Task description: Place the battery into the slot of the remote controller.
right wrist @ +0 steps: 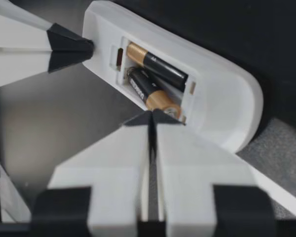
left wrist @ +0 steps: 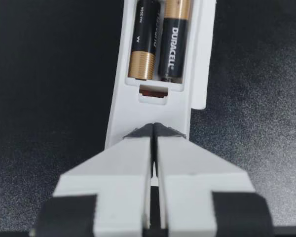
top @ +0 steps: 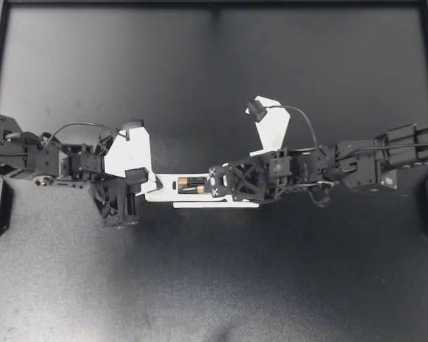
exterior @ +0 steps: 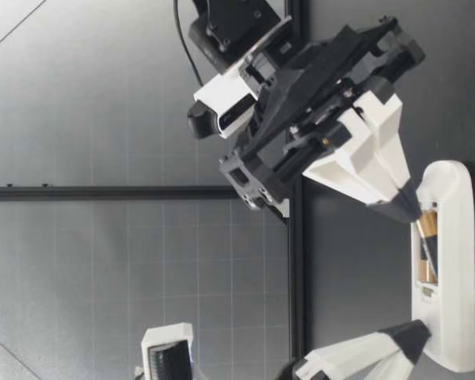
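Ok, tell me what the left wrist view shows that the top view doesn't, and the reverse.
Clearer in the left wrist view: a small notch in the casing just short of the two batteries, and that the battery ends nearest it differ, one gold, one black. Only the top view: my right hand, reaching in from the opposite end with its tips at the batteries. Both: my left hand, fingers together, at the end of the remote, with both batteries lying in it.
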`<move>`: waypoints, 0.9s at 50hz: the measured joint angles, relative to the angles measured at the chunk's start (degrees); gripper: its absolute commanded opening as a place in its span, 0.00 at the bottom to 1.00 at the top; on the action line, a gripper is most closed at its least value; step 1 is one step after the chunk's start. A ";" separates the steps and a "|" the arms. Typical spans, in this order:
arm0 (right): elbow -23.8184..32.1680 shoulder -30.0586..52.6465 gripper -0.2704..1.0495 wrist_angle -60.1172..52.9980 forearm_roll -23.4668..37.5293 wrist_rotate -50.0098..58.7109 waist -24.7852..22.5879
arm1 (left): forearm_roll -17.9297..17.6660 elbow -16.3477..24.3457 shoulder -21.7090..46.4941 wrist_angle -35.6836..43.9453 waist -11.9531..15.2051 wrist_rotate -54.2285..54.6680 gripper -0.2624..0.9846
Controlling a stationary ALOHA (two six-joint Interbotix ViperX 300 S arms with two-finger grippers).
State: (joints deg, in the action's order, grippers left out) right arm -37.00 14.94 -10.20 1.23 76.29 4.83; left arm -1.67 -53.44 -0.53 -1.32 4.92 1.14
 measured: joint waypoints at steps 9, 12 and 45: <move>0.53 1.14 0.13 0.53 0.62 0.00 0.00 | 0.00 0.00 0.00 0.00 0.00 0.00 0.10; 0.53 1.23 0.13 0.62 0.62 0.00 0.00 | 0.00 0.00 0.00 0.00 0.00 0.00 0.10; -1.32 -13.18 0.13 18.37 18.19 -11.87 0.09 | 0.00 5.98 -0.26 -0.26 0.00 -0.35 0.10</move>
State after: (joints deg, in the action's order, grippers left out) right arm -38.32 1.76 8.17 19.42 64.42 4.92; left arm -1.67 -47.46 -0.79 -1.58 4.92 0.79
